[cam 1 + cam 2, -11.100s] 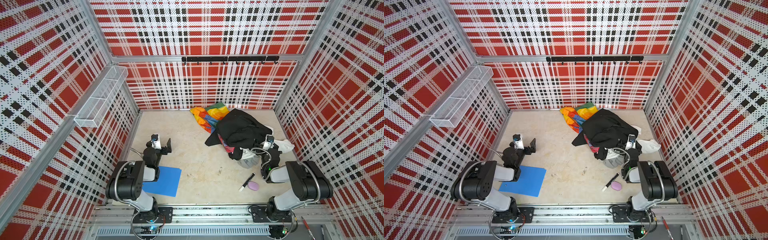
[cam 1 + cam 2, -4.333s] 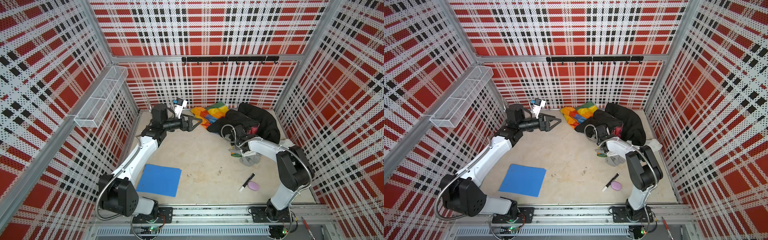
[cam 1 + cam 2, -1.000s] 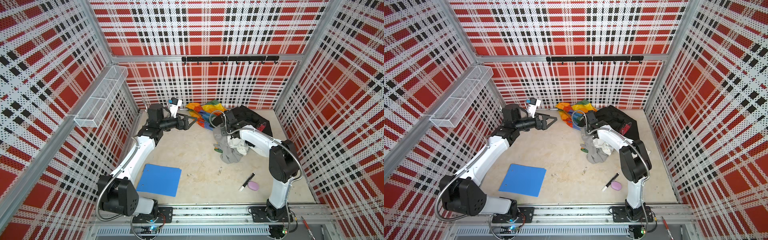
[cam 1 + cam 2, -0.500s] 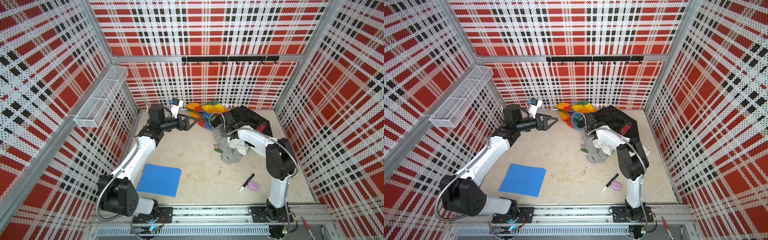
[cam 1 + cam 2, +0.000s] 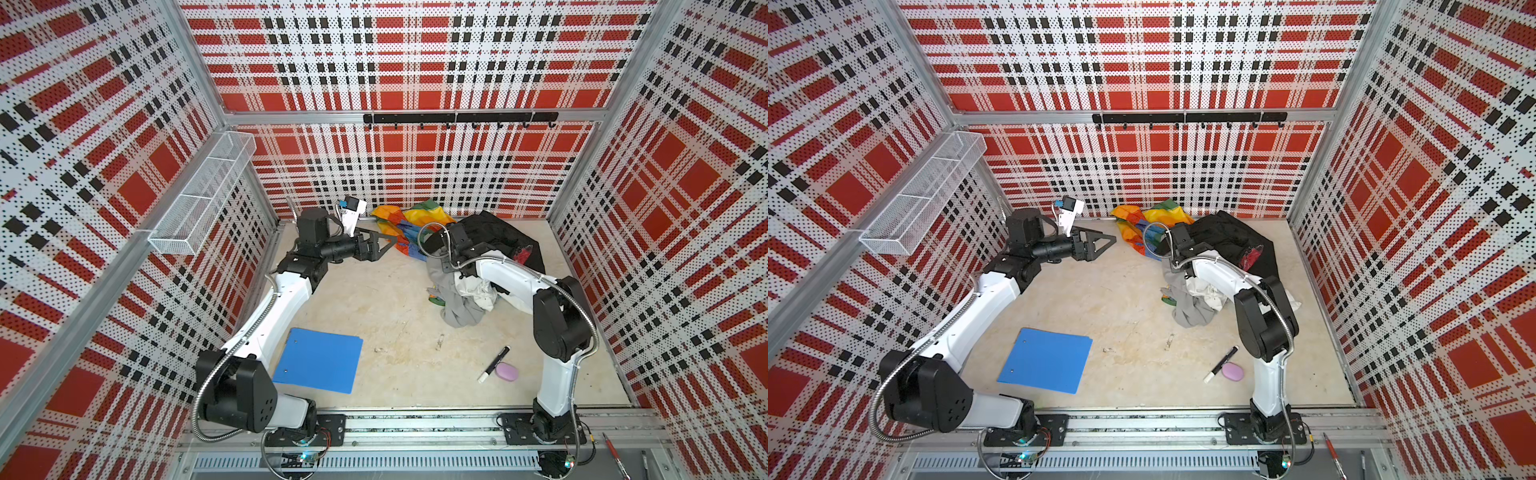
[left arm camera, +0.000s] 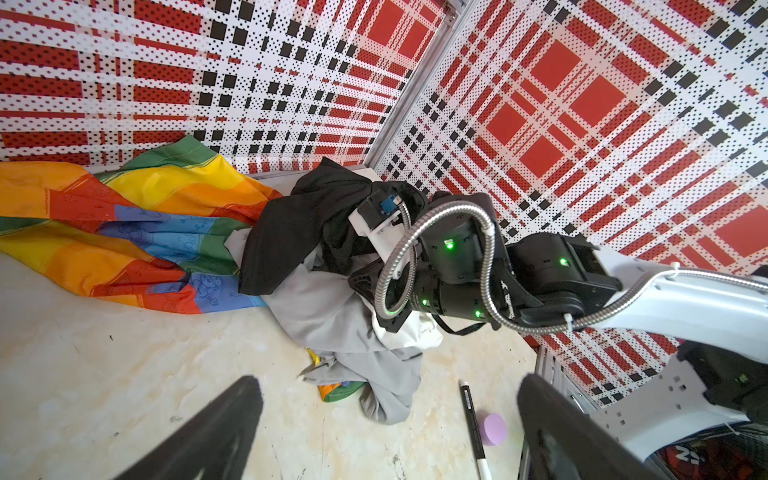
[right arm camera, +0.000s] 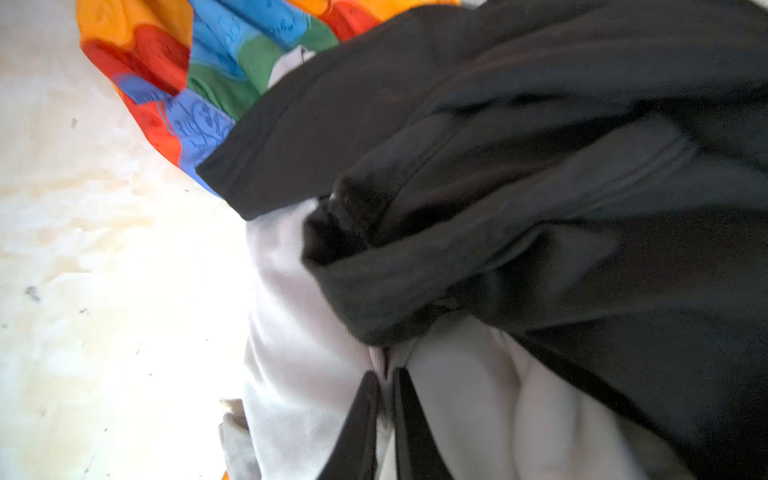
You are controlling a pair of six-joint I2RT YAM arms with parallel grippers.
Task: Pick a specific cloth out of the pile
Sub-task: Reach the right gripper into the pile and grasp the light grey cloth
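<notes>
At the pile (image 5: 494, 239), my right fingers (image 7: 357, 424) clamp the grey cloth (image 6: 328, 311) under the black garment (image 7: 540, 166); my left fingers (image 6: 216, 428) gape wide, well apart from the wire basket (image 5: 199, 195).

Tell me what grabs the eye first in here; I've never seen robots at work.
The red plaid walls shout loudest, then the pile at the back right: a rainbow cloth, a black garment and a grey cloth spilling forward. The right gripper is pinched on pale fabric, seemingly the grey cloth, under the black garment, while the left gripper hangs wide open near the rainbow cloth.
</notes>
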